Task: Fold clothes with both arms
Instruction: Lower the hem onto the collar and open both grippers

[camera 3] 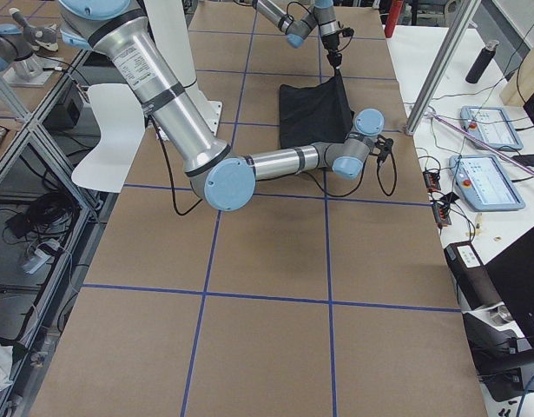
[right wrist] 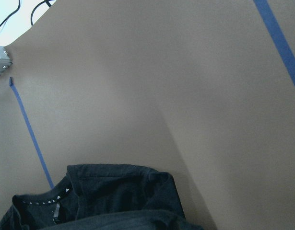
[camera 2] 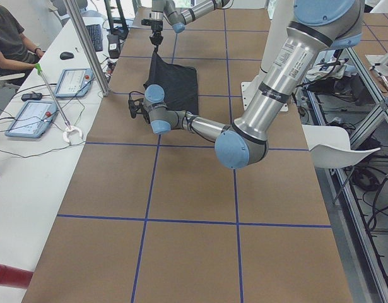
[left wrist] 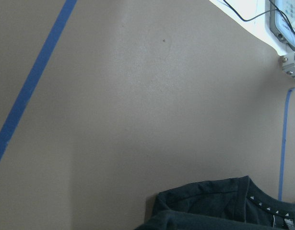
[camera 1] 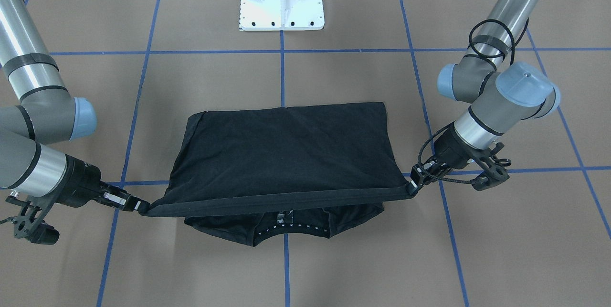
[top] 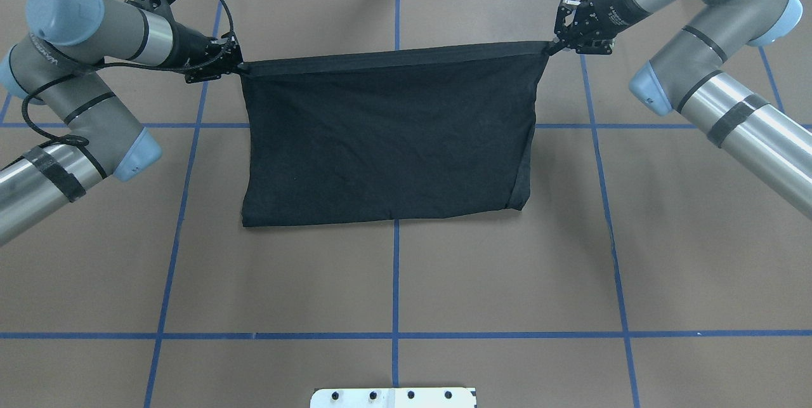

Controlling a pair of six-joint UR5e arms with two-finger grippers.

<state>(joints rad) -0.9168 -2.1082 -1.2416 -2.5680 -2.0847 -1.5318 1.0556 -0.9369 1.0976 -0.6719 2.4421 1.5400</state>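
Left hand [camera 1: 413, 185]: jaws narrow, pinched on one corner of the hem [camera 1: 277, 199] of the black T-shirt [camera 1: 286, 149]. Right hand [camera 1: 138, 206]: the same, clamped on the opposite hem corner. Both grips take only a little cloth at the very tip.

Hem: pulled into a near-straight band between the two hands and raised off the counter [top: 393, 268]. From it the upper layer slopes down to a fold line on the robot's side.

Collar [camera 1: 286, 230]: flat on the counter under and just beyond the hem on the operators' side. It is seen in both wrist views. A row of small white triangles is visible around it; the rest of the cloth shows plain black.

Judgement: bottom-over-top fold in hand, with the hem near the collar but not yet laid down.

Risks:
- The thin corner pinch plus tension across the hem could pull one corner free. That side would drop and crease diagonally.
- Unequal travel of the two arms would skew the hem against the blue tape lines [top: 396, 230].
- In the overhead view the lower layer shows past the upper edge on the right arm's side [top: 525, 167]. Further pulling may drag it and shift the fold line.
- Releasing from height would leave a trapped bulge.
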